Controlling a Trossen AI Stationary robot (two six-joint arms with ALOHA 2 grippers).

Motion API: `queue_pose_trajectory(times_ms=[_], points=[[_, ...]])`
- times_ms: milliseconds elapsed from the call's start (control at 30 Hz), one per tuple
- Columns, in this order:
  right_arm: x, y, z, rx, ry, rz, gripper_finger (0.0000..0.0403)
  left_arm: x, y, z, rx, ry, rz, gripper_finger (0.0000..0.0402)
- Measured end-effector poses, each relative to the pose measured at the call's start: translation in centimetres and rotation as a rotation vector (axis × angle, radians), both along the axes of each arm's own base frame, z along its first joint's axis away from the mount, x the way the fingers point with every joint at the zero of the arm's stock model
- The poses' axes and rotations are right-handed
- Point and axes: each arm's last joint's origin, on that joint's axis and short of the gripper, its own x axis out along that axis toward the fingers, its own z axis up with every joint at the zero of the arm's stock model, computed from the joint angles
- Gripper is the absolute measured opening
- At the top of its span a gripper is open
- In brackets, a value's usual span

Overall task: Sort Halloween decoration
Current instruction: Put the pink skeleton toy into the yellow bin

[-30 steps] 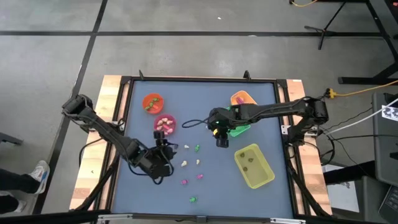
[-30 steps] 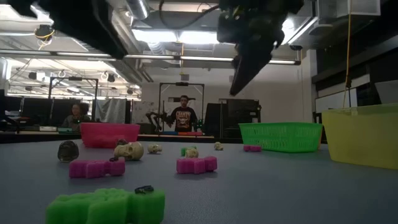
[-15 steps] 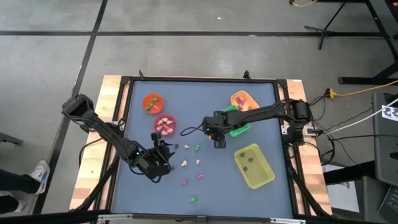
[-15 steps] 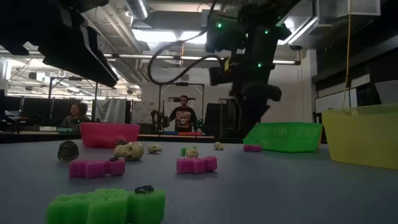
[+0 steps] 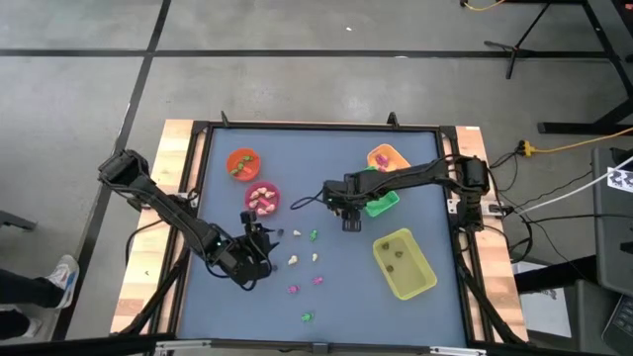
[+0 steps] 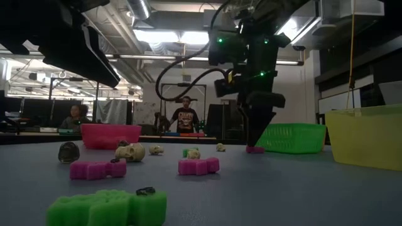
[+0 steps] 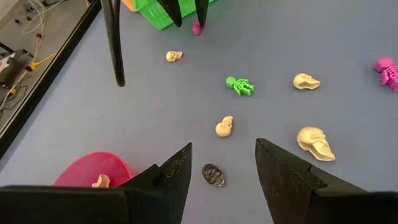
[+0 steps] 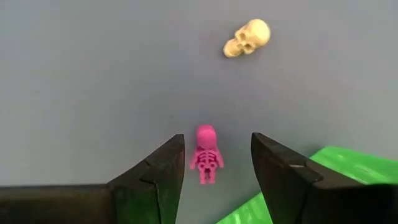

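Observation:
Several tiny trinkets lie loose on the blue table: cream skulls, a green skeleton, a dark skull and pink skeletons. My right gripper is open, pointing down, with one finger on either side of a pink skeleton that lies flat next to the green tray; it touches nothing. It also shows in the low view. My left gripper is open and empty at the table's left middle, just short of the dark skull.
An orange cup and a pink cup holding trinkets stand at the far left. An orange tray and a yellow tray stand at the right. A cream skull lies near the right gripper. People stand in the room behind.
My right gripper has come down toward the table beside the green tray and turned from slanting to pointing straight down, ending open around the pink skeleton. My left arm has sunk a little. No trinket has moved.

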Motion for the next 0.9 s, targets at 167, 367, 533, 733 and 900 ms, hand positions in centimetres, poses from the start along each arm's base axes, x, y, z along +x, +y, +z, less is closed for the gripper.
queue_pose_trajectory(times_ms=[167, 367, 533, 733, 900], points=[[0.0, 0.1, -0.4, 0.003, 0.017, 0.004, 0.0184, 0.0, 0.0, 0.0, -0.002, 0.002, -0.002, 0.016], [0.2, 0.1, -1.3, 0.012, 0.04, 0.007, 0.0184, 0.0, 0.0, 0.0, -0.006, -0.002, -0.002, 0.016], [0.2, 0.1, -1.3, 0.021, 0.039, 0.008, 0.0163, 0.1, -0.1, 0.1, -0.008, -0.009, -0.004, 0.016], [0.2, 0.2, -1.3, 0.029, 0.036, 0.01, 0.0102, 0.1, -0.1, 0.1, -0.008, -0.009, -0.005, 0.016], [0.2, 0.2, -1.3, 0.026, 0.034, 0.008, 0.0052, 0.1, -0.1, 0.1, -0.007, -0.009, -0.005, 0.016]])
